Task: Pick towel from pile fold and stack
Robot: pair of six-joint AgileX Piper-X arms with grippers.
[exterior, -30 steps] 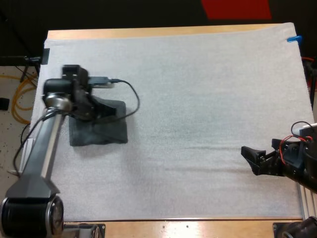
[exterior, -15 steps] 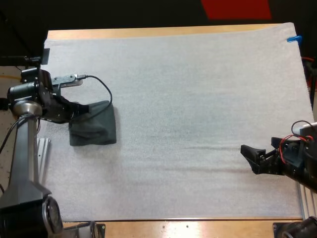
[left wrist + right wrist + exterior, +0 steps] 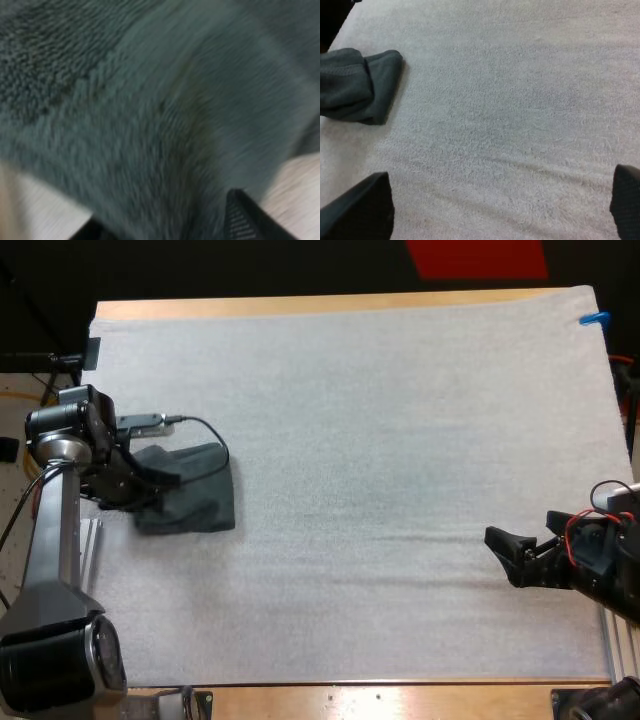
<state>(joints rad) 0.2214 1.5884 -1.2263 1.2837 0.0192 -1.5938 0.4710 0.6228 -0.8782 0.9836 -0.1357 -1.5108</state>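
A dark grey-green towel (image 3: pixel 195 505) lies crumpled at the left edge of the white mat (image 3: pixel 380 440). My left gripper (image 3: pixel 150 485) is down at the towel's left side, shut on its cloth. In the left wrist view the towel (image 3: pixel 150 125) bunches between the black fingers (image 3: pixel 245 215) of that gripper (image 3: pixel 167 220). My right gripper (image 3: pixel 505 558) hovers high over the mat near the right edge, open with nothing in it. From the right wrist view the towel (image 3: pixel 355 92) lies far off across bare mat, beyond the open gripper (image 3: pixel 495 210).
The wooden table's edge (image 3: pixel 300 306) frames the mat at the far side and the front. The left arm's upright link (image 3: pixel 55 550) stands beside the mat's left edge. Bare mat spreads between towel and right gripper.
My left gripper has moved left toward the mat's left edge, dragging the towel with it, then shifted slightly nearer. The right arm has stayed put.
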